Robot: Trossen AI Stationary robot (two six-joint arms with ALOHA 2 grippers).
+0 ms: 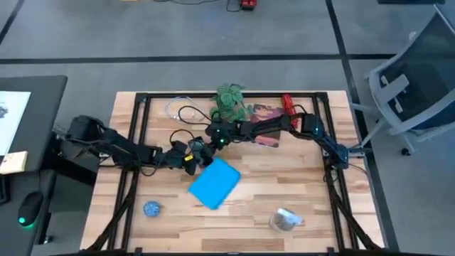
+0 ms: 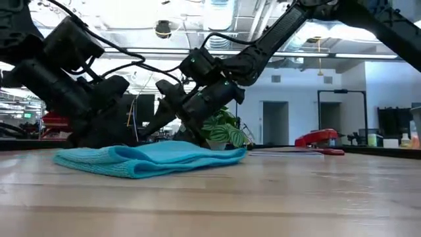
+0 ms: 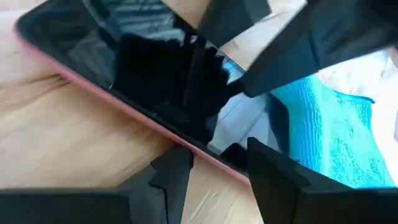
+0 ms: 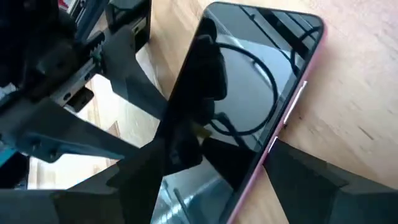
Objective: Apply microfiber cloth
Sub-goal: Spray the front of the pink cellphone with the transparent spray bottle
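A black phone (image 4: 249, 81) with a pink rim lies between my two grippers at the table's middle, just beyond the far edge of the sky-blue microfiber cloth (image 1: 215, 183). The cloth lies flat and folded on the wood, and no gripper touches it. My right gripper (image 4: 221, 149) comes from the far right and is open astride one long edge of the phone. My left gripper (image 3: 214, 168) comes from the left, partly open. The phone's pink edge (image 3: 205, 152) runs between its fingertips near one end of the phone. In the high view both grippers hide the phone. My right gripper has one finger over the screen and the other outside one long side. The pink side (image 4: 273, 134) meets one finger, and the other finger is over the screen. The fingers lie astride the phone's pink side near one end. My left gripper may touch the phone, but I cannot tell.
A potted plant (image 1: 231, 99), a red stapler (image 1: 288, 103), a flat picture card (image 1: 263, 114) and loose cables (image 1: 181, 114) stand along the far side. A small blue ball (image 1: 151, 208) lies near left and a shiny crumpled object (image 1: 284, 220) near right.
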